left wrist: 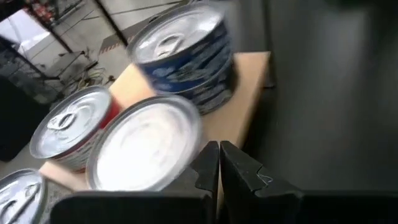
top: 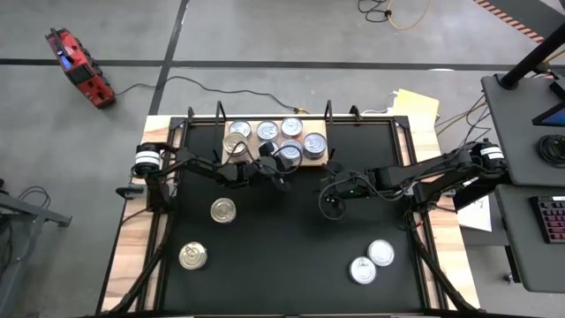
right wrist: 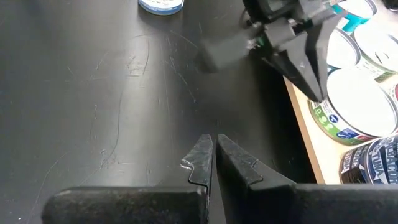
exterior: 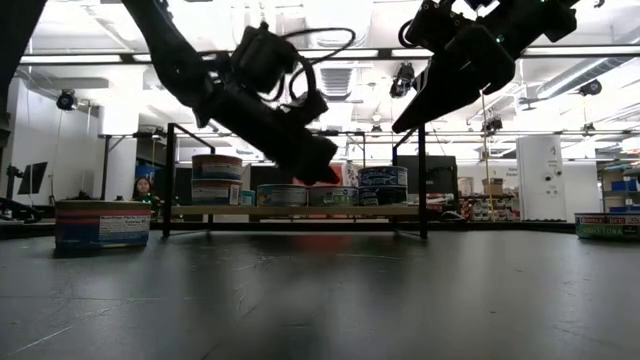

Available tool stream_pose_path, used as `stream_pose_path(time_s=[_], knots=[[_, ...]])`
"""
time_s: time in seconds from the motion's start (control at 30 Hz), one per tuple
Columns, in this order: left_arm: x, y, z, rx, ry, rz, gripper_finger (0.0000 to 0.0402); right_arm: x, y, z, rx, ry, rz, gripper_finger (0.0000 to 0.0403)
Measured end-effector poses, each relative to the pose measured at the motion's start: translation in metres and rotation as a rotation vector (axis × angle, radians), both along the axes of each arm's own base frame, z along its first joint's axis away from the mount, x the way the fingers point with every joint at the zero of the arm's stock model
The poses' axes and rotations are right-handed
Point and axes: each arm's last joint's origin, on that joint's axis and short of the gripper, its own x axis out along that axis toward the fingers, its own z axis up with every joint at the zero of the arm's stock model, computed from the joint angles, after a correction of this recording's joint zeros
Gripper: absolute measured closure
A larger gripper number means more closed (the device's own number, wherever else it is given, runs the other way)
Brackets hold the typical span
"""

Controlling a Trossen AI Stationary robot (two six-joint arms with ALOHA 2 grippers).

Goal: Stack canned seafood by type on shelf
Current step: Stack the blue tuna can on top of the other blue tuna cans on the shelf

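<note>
Black matte tabletop (top: 282,256) with wooden side edges, workshop room behind. Nearest the front edge, four loose short round metal tins: two gold-topped (top: 192,256) (top: 222,210) on the left half, two silver-topped (top: 362,269) (top: 381,253) touching on the right half. Mid-table, right gripper (top: 328,200) hovers empty with fingers pressed together. Left gripper (top: 281,179) likewise closed on nothing, just beside the flat light-brown wooden shelf board (top: 250,158) at the far edge. On the board sit several silver-topped, blue-labelled tins (top: 314,143), some stacked. My read: tins are rigid, fairly dense, slick-walled, not fragile. Best hold is across the side wall, jaws straddling the can from above; lids give no purchase.
</note>
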Motion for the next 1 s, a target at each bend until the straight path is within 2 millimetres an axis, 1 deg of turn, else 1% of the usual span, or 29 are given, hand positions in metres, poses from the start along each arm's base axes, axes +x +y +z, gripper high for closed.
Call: stream_pose_path(time_s=[0.17, 0.3, 0.43, 0.6, 0.7, 0.83, 1.0], knots=[[-0.002, -0.025, 0.018, 0.038, -0.032, -0.083, 0.0401, 0.000, 0.000, 0.000, -0.010, 0.002, 0.008, 0.0390], [-0.012, -0.045, 0.035, 0.059, -0.067, -0.147, 0.0401, 0.000, 0.000, 0.000, -0.010, 0.001, 0.008, 0.0390], [-0.024, -0.058, 0.052, 0.074, -0.109, -0.192, 0.0401, 0.001, 0.000, 0.002, -0.007, -0.023, 0.007, 0.0390], [-0.041, -0.064, 0.058, 0.058, -0.138, -0.204, 0.0401, 0.002, 0.000, 0.003, 0.024, -0.037, -0.013, 0.0390], [-0.048, -0.064, 0.060, 0.021, -0.164, -0.189, 0.0401, 0.001, 0.000, 0.001, 0.109, -0.029, -0.081, 0.0390], [-0.054, -0.063, 0.061, -0.004, -0.183, -0.179, 0.0401, -0.002, 0.000, -0.003, 0.214, 0.004, -0.176, 0.0390], [-0.054, -0.064, 0.064, -0.012, -0.197, -0.177, 0.0401, -0.003, 0.000, -0.008, 0.180, 0.045, -0.154, 0.0390]])
